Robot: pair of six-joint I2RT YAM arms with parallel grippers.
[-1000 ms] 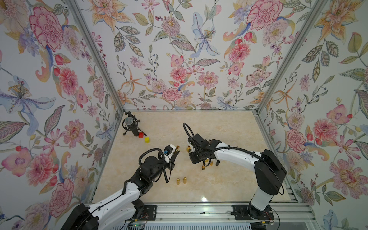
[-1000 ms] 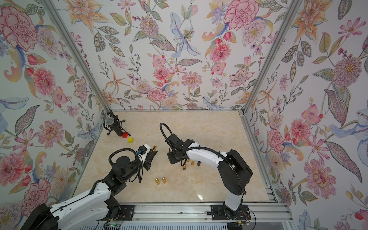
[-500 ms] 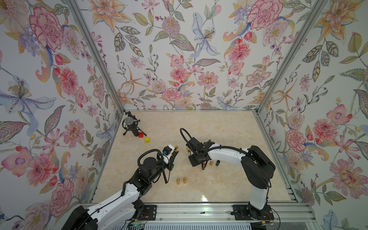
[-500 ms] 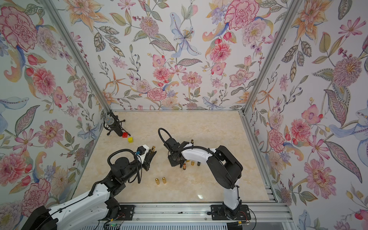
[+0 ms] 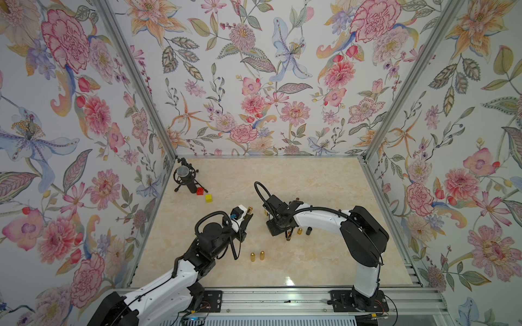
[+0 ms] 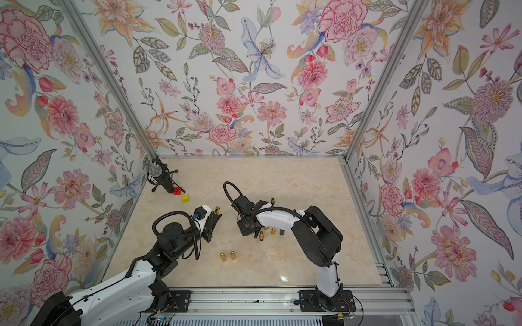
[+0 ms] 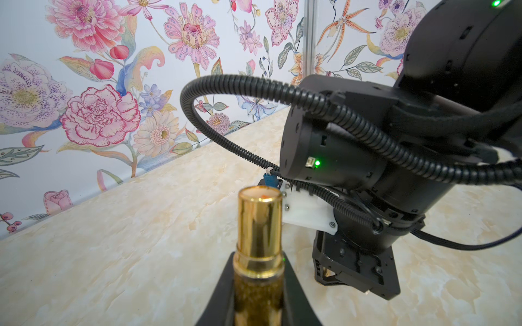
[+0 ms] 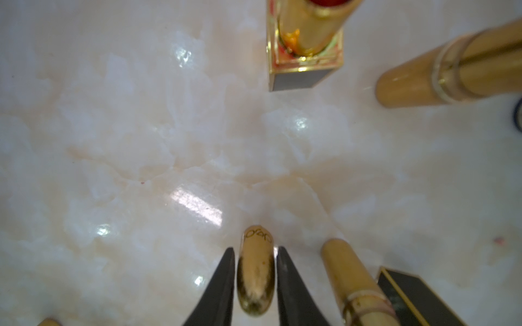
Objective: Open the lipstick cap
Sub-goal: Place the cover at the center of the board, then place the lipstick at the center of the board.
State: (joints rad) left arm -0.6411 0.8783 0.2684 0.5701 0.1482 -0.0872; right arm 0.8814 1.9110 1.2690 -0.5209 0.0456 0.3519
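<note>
My left gripper (image 5: pixel 248 216) is shut on the gold lipstick (image 5: pixel 249 210), held off the table with its bare upper sleeve pointing toward the right arm. In the left wrist view the lipstick (image 7: pixel 259 225) fills the space between the black fingers (image 7: pixel 226 271) and wears no cap. My right gripper (image 5: pixel 288 236) points down at the table to the right. In the right wrist view the gold cap (image 8: pixel 255 271) stands between its fingers (image 8: pixel 226 271) with a thin gap on each side, so the jaws are slightly open around it.
Close to the right gripper stand a gold tube (image 5: pixel 300 231), a black cap (image 5: pixel 309 231) and an open red lipstick (image 8: pixel 306 42). Two gold caps (image 5: pixel 257 255) stand nearer the front. A microphone (image 5: pixel 183 175), a red block (image 5: pixel 200 191) and a yellow block (image 5: pixel 208 198) sit back left.
The right gripper has moved down to the table with the cap, and its jaws have begun to part. The left arm has held still.
</note>
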